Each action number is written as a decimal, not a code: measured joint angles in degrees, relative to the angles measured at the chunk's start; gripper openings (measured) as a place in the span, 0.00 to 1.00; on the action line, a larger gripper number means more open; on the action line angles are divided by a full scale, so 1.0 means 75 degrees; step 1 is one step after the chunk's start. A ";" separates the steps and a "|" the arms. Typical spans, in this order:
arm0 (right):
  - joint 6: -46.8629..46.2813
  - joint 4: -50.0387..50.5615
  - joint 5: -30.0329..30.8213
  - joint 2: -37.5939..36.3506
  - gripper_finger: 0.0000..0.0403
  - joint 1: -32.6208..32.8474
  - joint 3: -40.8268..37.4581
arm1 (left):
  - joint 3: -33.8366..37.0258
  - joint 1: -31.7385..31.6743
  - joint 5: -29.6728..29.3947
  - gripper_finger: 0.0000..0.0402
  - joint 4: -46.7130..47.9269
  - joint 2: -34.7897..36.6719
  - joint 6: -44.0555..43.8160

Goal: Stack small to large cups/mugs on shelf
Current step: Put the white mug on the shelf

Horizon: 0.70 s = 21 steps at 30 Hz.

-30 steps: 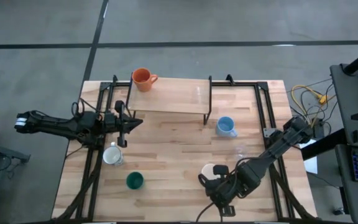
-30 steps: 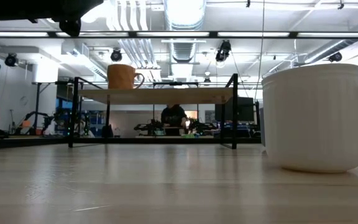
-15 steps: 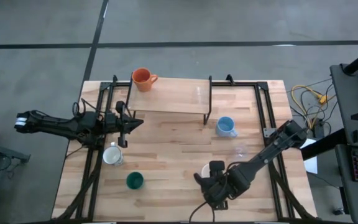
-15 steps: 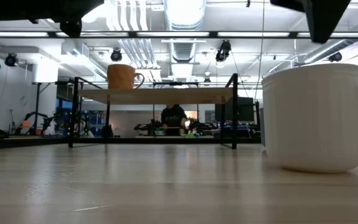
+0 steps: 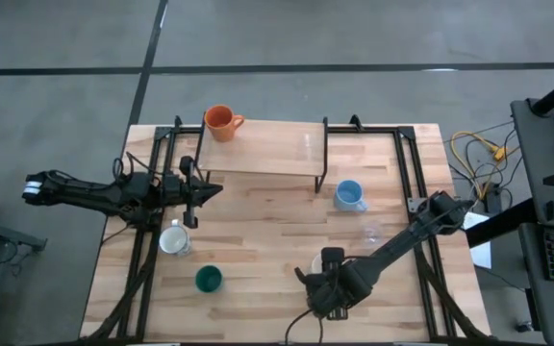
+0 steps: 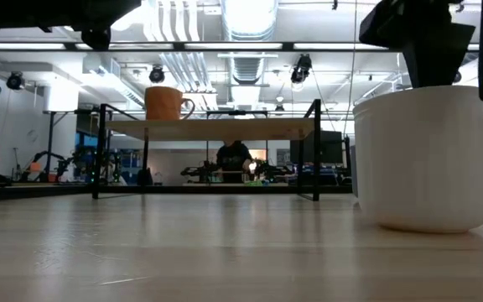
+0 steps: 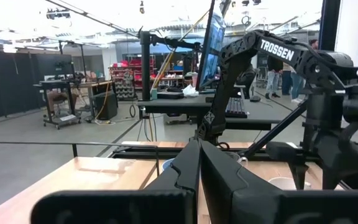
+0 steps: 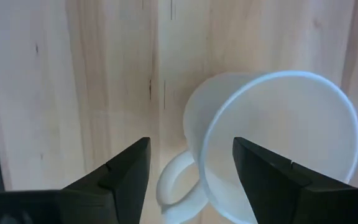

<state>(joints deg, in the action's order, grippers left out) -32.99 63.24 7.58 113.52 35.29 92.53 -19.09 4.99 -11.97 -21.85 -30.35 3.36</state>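
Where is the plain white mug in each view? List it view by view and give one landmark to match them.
High view: plain white mug near the table's front edge, right of centre, mostly covered by the right gripper.
Low view: large, at the right.
Left wrist view: probably the pale rim low and right of centre.
Right wrist view: seen from above, between the fingers.
Shared landmark: the open right gripper over it.

The high view looks straight down on the whole table (image 5: 277,207) and both arms. The low view sits at tabletop height, facing level across toward the shelf (image 6: 210,128); the plain white mug (image 6: 424,159) stands close to its lens. The right wrist view looks straight down onto that same mug. The left wrist view faces level across the table.
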 joint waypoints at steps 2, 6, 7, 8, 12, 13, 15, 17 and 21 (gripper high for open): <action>0.0014 0.0001 0.0000 0.0045 0.56 -0.0008 0.0000 | 0.0000 0.0003 0.0000 0.00 0.0000 0.0000 0.0000; 0.0061 0.0047 -0.0002 0.0122 0.54 -0.0012 0.0000 | 0.0000 0.0003 0.0000 0.00 0.0000 -0.0005 -0.0006; 0.0064 0.0077 -0.0004 0.0118 0.53 -0.0012 0.0000 | 0.0000 0.0003 0.0000 0.00 0.0000 -0.0016 -0.0006; 0.0064 0.0088 -0.0004 0.0096 0.52 -0.0012 0.0000 | 0.0000 0.0003 0.0000 0.00 0.0003 -0.0030 -0.0008; 0.0062 0.0087 -0.0004 0.0056 0.46 -0.0012 -0.0003 | 0.0000 0.0006 0.0000 0.00 0.0003 -0.0054 -0.0009; 0.0064 0.0088 -0.0004 0.0053 0.45 -0.0012 -0.0003 | 0.0000 0.0006 0.0000 0.00 0.0003 -0.0052 -0.0009; 0.0067 0.0088 -0.0004 0.0052 0.42 -0.0012 -0.0003 | 0.0000 0.0006 0.0000 0.00 0.0003 -0.0052 -0.0012; 0.0070 0.0088 -0.0007 0.0052 0.39 -0.0012 -0.0006 | 0.0000 0.0006 0.0000 0.00 0.0003 -0.0052 -0.0019; 0.0070 0.0088 -0.0004 0.0043 0.31 -0.0029 -0.0006 | 0.0000 0.0006 0.0000 0.00 0.0003 -0.0052 -0.0023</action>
<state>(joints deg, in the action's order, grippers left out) -32.47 63.90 7.55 113.84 35.07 92.49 -19.09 5.04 -11.97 -21.82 -30.74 3.18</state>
